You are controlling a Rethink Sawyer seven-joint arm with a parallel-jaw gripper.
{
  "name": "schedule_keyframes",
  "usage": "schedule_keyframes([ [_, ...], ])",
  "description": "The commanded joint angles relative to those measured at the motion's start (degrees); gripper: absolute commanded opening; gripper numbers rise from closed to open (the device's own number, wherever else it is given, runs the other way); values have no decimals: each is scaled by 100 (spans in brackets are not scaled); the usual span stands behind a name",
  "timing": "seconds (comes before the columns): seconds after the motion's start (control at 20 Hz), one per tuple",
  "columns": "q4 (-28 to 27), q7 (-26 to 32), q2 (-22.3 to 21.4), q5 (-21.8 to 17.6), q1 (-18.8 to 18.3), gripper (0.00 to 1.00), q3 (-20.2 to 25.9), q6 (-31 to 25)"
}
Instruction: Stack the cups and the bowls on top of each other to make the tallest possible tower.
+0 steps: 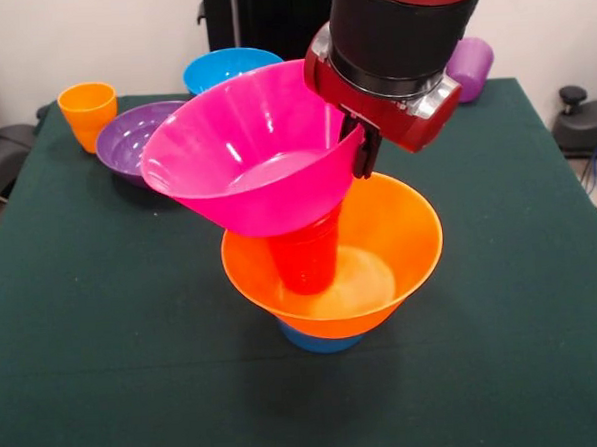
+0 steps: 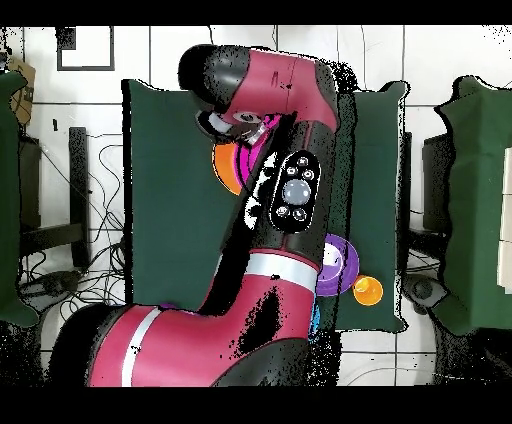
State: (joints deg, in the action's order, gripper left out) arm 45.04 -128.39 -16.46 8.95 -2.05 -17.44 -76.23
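Note:
The tower stands at the table's middle: a small light-blue bowl (image 1: 320,341) as base, the large orange bowl (image 1: 399,238) on it, and the red-orange cup (image 1: 308,258) upright inside. My gripper (image 1: 361,152) is shut on the right rim of the large pink bowl (image 1: 245,151). It holds the bowl tilted, right over the cup. The pink bowl's base hides the cup's mouth, and I cannot tell whether they touch. In the overhead view my arm (image 2: 285,190) covers the tower, and only slivers of the pink bowl (image 2: 243,160) and orange bowl (image 2: 226,170) show.
At the table's far side stand a yellow-orange cup (image 1: 87,112), a medium purple bowl (image 1: 134,140), a medium blue bowl (image 1: 232,67) and a purple cup (image 1: 469,67). The overhead view shows the purple bowl (image 2: 345,262) and yellow-orange cup (image 2: 367,290). The green cup and small red bowl are out of view.

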Motion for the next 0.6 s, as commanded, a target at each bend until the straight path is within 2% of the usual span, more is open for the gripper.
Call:
schedule_keyframes([
  [0.05,300,-691,66,-56,35,0,256,-510],
  [0.25,149,-814,166,-78,88,0,200,-604],
  [0.6,45,-969,230,-225,275,0,-156,-822],
])
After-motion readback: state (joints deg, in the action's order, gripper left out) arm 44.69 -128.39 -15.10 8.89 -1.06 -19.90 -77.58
